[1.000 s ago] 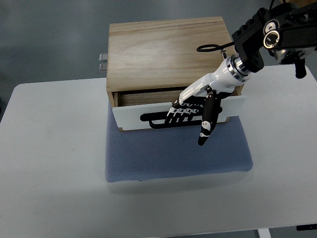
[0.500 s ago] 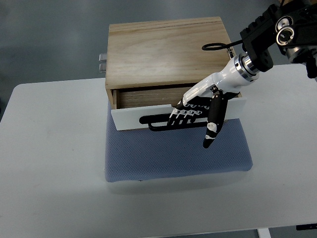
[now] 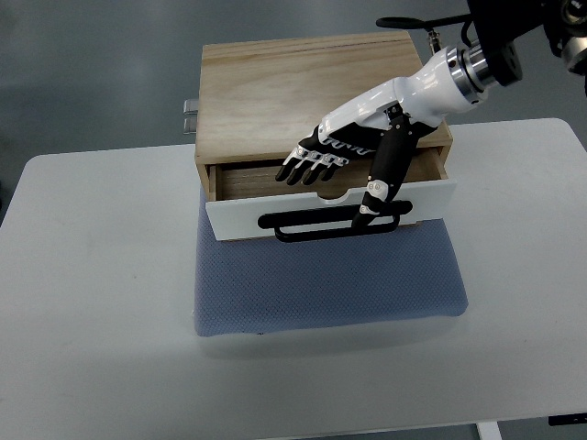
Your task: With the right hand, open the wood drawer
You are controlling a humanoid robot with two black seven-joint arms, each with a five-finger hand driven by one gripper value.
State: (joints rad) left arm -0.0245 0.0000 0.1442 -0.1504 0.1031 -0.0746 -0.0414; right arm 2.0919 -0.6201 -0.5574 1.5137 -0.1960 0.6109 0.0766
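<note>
A light wood box (image 3: 303, 87) stands on a blue mat (image 3: 330, 280). Its drawer (image 3: 330, 208), with a white front and a black bar handle (image 3: 335, 224), is pulled out a little, showing a gap behind the front. My right hand (image 3: 335, 165) comes in from the upper right and hovers above the drawer gap. Its fingers (image 3: 307, 168) are spread and hold nothing, while the thumb (image 3: 381, 183) points down over the drawer front near the handle. The left arm is out of view.
The mat lies on a white table (image 3: 92, 302). A small metal fitting (image 3: 191, 116) sticks out at the box's back left. The grey floor shows beyond the table's far edge.
My right hand has let go of the black handle and lifted up and left, over the drawer opening. The drawer stays pulled out a little, about as it stood half a second ago.
</note>
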